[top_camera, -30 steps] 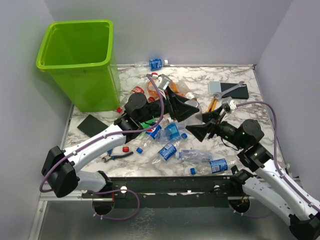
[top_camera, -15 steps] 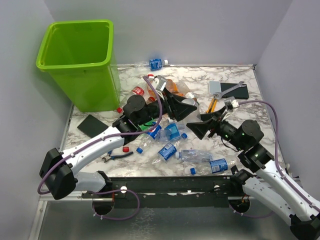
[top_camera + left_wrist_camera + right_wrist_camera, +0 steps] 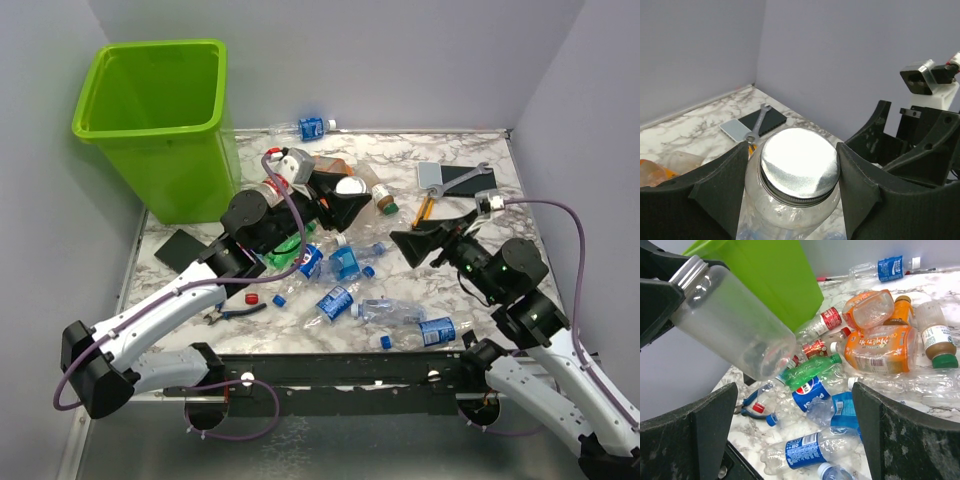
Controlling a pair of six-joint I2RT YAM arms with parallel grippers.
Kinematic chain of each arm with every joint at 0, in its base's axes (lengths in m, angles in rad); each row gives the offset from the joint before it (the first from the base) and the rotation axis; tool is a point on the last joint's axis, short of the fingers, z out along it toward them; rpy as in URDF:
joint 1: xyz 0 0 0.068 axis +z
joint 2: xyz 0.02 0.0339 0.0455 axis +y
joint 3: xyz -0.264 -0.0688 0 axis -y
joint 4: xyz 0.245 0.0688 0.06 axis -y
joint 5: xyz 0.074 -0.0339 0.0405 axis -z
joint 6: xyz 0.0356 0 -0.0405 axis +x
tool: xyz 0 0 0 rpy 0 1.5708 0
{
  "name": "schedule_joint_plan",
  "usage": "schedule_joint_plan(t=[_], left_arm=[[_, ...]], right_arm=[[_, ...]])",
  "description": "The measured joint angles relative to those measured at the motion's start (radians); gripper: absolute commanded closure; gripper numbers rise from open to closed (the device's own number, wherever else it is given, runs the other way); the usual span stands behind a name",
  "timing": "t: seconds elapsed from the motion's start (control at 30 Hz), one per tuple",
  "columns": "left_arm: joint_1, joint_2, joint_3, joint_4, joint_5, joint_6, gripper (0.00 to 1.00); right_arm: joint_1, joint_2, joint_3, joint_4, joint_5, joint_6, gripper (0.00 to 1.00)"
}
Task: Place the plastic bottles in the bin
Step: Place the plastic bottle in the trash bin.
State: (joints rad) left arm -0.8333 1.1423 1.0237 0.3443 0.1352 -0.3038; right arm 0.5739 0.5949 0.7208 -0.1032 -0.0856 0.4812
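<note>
Two black, wedge-shaped fingers of the left gripper [image 3: 792, 150] clamp a clear, round-shouldered plastic bottle [image 3: 799, 165] just under its flat silvery cap. The bottle's smooth body juts out tilted past the fingertips. The lime-green bin [image 3: 185, 170], glossy and tapering downward, stands near that hand on its wrist side. The right gripper [image 3: 405, 245] is spread wide with nothing between its fingers. Ahead of and below it, crumpled clear, orange and green bottles [image 3: 875, 347] lie on the marbled tabletop [image 3: 400, 148].

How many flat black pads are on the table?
2. The left pad lies beside the bin; the right pad sits far right under the wrench. More may hide under the bottles.
</note>
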Motion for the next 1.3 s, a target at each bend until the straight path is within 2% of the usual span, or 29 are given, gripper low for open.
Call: schedule_joint_plan(t=[0.17, 0.33, 0.5, 0.6, 0.7, 0.8, 1.0, 1.3], left_arm=[[0.000, -0.021, 0.065, -0.086, -0.130, 0.110, 1.00], [-0.001, -0.018, 0.290, -0.178, -0.393, 0.303, 1.00], [0.004, 0.025, 0.517, -0.174, -0.644, 0.499, 1.00], [0.083, 0.093, 0.640, -0.182, -0.751, 0.575, 1.00], [0.275, 0.177, 0.739, -0.251, -0.769, 0.525, 1.00], [0.410, 0.228, 0.750, -0.305, -0.793, 0.454, 1.00], [0.524, 0.293, 0.751, -0.330, -0.806, 0.363, 1.00], [0.610, 0.364, 0.757, -0.215, -0.826, 0.316, 1.00]], right_arm=[[0.000, -0.023, -0.001, -0.031, 0.057, -0.012, 0.00], [0.000, -0.042, -0.010, -0.038, 0.172, -0.007, 0.00], [0.000, -0.054, -0.025, -0.036, 0.230, 0.004, 0.00], [0.000, -0.050, -0.028, -0.036, 0.231, 0.014, 0.00], [0.000, -0.048, -0.035, -0.035, 0.231, 0.028, 0.00], [0.000, -0.052, -0.051, -0.036, 0.231, 0.048, 0.00], [0.000, -0.071, -0.066, -0.041, 0.225, 0.069, 0.00], [0.000, -0.093, -0.066, -0.063, 0.204, 0.053, 0.00]])
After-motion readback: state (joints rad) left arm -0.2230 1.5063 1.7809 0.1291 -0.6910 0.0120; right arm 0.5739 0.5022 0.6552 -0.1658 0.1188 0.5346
